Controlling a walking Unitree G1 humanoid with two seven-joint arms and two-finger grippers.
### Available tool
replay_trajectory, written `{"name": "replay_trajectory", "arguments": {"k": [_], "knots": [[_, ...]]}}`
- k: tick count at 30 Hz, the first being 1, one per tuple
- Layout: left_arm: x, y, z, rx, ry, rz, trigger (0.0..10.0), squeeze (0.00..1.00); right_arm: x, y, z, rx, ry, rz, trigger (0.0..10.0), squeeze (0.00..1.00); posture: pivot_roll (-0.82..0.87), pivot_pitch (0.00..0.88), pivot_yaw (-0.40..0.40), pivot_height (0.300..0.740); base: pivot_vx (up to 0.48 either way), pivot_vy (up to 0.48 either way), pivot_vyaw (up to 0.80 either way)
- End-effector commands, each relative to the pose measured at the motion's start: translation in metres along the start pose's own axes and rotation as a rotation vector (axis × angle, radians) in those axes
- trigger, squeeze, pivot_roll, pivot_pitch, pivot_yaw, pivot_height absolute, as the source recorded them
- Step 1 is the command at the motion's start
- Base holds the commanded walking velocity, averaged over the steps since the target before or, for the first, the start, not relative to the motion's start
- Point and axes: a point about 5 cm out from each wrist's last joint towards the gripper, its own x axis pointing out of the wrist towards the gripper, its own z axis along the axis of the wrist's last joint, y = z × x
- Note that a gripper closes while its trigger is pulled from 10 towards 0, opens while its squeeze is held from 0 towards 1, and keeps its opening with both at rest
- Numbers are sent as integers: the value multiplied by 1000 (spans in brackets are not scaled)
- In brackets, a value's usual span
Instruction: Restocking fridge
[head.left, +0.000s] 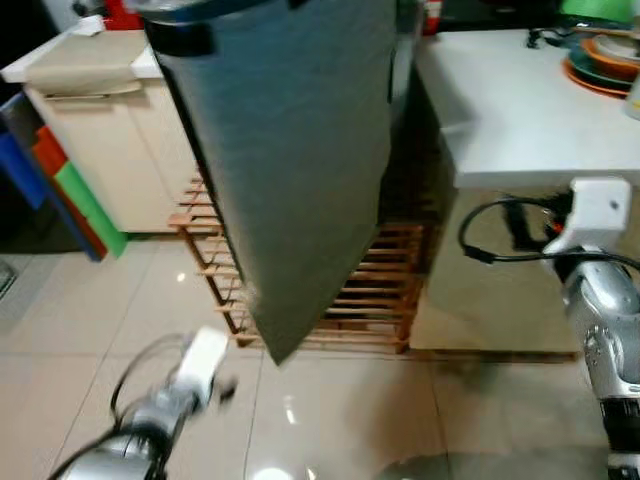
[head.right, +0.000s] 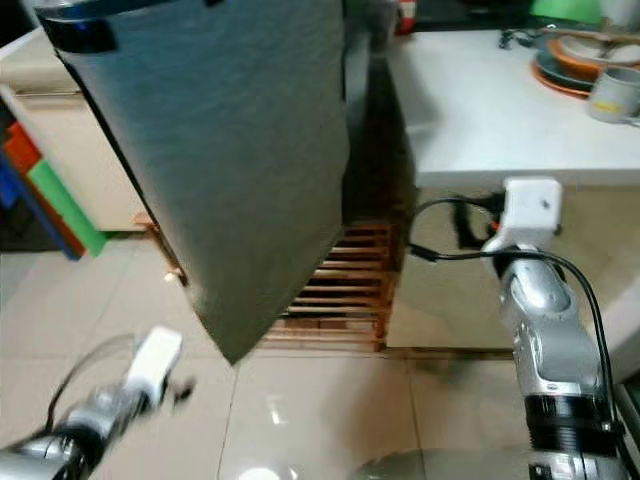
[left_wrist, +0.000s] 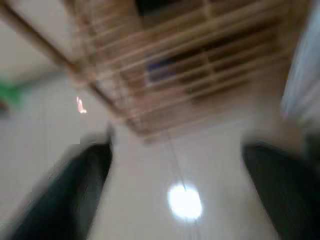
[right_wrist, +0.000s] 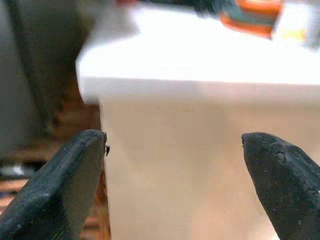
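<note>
Left eye view, matte grey fridge door (head.left: 290, 160), slatted wooden rack (head.left: 370, 300), both claws spread: left claw (left_wrist: 175, 195), right claw (right_wrist: 172, 185).

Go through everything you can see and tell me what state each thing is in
Fridge door: swung open, towards the robot.
Wooden rack: on the floor, behind the door.
White counter: stacked dishes and a mug at its far end.
Left gripper: open, above the tiled floor, holding nothing.
Right gripper: open, facing the counter's side, holding nothing.
</note>
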Motion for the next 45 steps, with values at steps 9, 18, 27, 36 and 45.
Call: {"name": "replay_trajectory", "arguments": {"k": [9, 18, 27, 36, 45], "knots": [[-13, -62, 132, -56, -624, -314, 10000, 0, -11, 31, -26, -8, -13, -35, 10000, 0, -144, 0, 94, 740, 0, 0, 0], [7, -18, 26, -116, 20, -9, 10000, 0, -7, 40, -21, 0, -47, 2, 10000, 0, -137, 0, 88, 740, 0, 0, 0], [-28, 18, -75, -204, 426, 191, 10000, 0, -3, 45, -6, 0, -108, 39, 10000, 0, -134, 0, 80, 740, 0, 0, 0], [-53, 15, -120, -245, 593, 215, 10000, 0, -5, 113, 44, 126, -178, 388, 10000, 0, -126, 0, 73, 740, 0, 0, 0], [-47, 7, -114, -278, 586, 179, 10000, 0, -44, 166, 111, 279, -253, 945, 10000, 0, -129, 0, 58, 740, 0, 0, 0]]}}
